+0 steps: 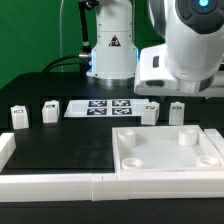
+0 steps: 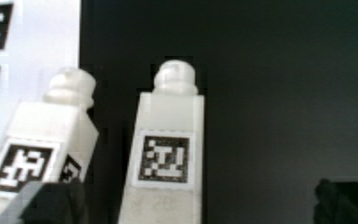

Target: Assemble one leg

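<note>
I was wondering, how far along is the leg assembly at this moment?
Done: nothing yet; all four legs stand loose in a row, none on the panel. In hand: the open pincer holds nothing, with two legs just ahead in the wrist view. Left: grasp one leg, carry it to the panel and fix it there.

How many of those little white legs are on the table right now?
4. Two legs stand on the exterior view's left of the marker board, two on its right. None seems hidden.

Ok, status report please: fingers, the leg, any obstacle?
Fingers open, nothing held. Leg upright ahead, not gripped; second leg close beside it. The second leg is in the left finger's way.
</note>
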